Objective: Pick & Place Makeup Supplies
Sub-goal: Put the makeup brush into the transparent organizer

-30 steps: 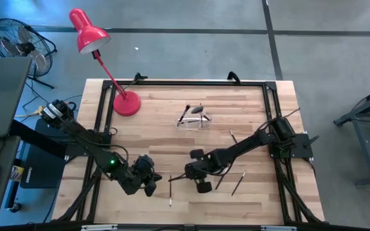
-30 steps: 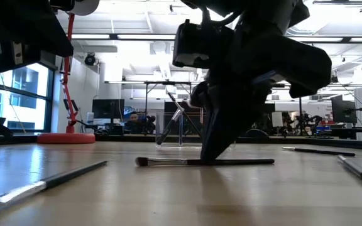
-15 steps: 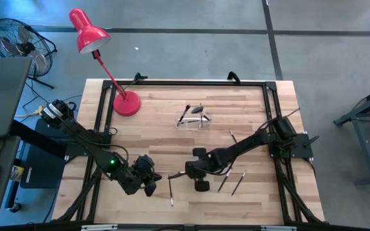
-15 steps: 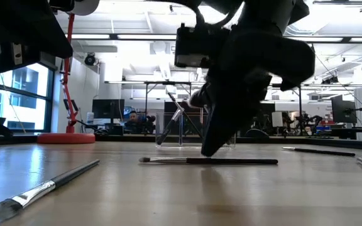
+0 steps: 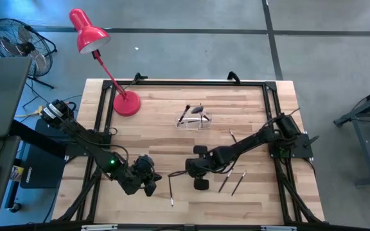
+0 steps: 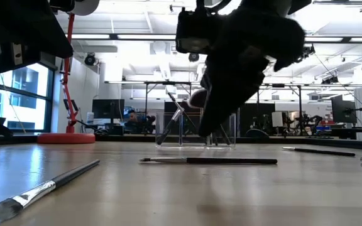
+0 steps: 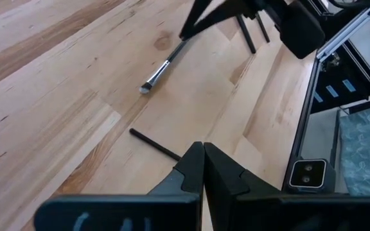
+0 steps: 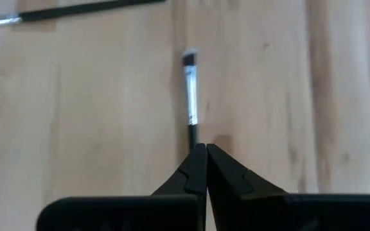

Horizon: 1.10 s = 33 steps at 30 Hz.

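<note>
Hovering above the counter (image 5: 172,131) with fingers clenched on nothing, the right pincer (image 6: 207,125) hangs over a dark-handled brush (image 6: 207,161) lying flat just beneath it. Seen from the right wrist, that brush (image 8: 190,96) runs straight ahead of the fingertips, bristles pointing away. The left pincer (image 7: 202,168) waits clenched beside it.

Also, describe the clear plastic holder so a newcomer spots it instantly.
On the wooden table, look right of the red desk lamp's base. The clear plastic holder sits there, a few dark brushes in it; it's the only transparent thing, while other brushes lie loose on the wood.
</note>
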Motion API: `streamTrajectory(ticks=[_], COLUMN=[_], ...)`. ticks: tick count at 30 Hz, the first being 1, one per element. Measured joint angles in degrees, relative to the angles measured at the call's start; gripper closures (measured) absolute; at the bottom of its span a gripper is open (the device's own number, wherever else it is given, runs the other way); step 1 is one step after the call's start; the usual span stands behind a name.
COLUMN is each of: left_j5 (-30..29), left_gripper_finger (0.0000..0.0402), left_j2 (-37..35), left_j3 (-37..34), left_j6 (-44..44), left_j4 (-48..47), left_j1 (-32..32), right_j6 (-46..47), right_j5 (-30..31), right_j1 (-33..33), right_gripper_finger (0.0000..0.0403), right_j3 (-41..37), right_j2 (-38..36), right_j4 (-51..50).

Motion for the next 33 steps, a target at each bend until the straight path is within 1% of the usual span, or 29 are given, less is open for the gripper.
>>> streamTrajectory(ticks=[4, 9, 12, 16, 21, 24, 26, 30, 33], left_j5=[0.0, -0.1, -0.2, -0.5, -2.6, -4.2, -5.2, -6.7, -4.7], left_gripper_finger=[0.0402, 0.0402, 0.0402, 0.0402, 0.0402, 0.0401, 0.0400, 0.0393, 0.0378], left_j2=[0.0, 0.0, 0.0, 0.0, 0.0, 0.0, 0.0, 0.0, 0.0], left_j3=[0.0, 0.0, 0.0, 0.0, 0.0, 0.0, 0.0, 0.0, 0.0], left_j6=[0.0, 0.0, 0.0, 0.0, 0.0, 0.1, 1.7, 8.6, 14.0], left_j4=[0.0, 0.0, 0.0, 0.0, 0.0, 0.0, 0.2, 1.4, 3.5], left_j1=[0.0, 0.0, 0.0, 0.0, 0.0, 0.0, 0.0, 1.0, 3.7], right_j6=[-0.2, -3.5, -4.2, -4.1, -2.4, -0.4, 0.7, 2.1, 2.3], right_j5=[-1.5, -1.1, -2.4, -2.6, -3.2, -1.3, -0.9, -0.6, -0.2], right_j1=[0.0, 0.0, 0.0, 0.0, 0.1, 0.1, 0.2, 0.1, 0.1], right_gripper_finger=[0.0396, 0.0362, 0.0333, 0.0299, 0.0276, 0.0279, 0.0292, 0.0341, 0.0386], right_j3=[0.0, 0.0, -0.4, -2.2, -5.6, -7.9, -8.9, -10.2, -10.2], right_j2=[0.0, 0.0, 0.0, 0.0, -0.3, -0.6, -0.6, -0.5, -0.5], right_j4=[-3.5, -7.8, -7.4, -6.4, -3.2, -1.7, -0.8, 0.8, 0.8])
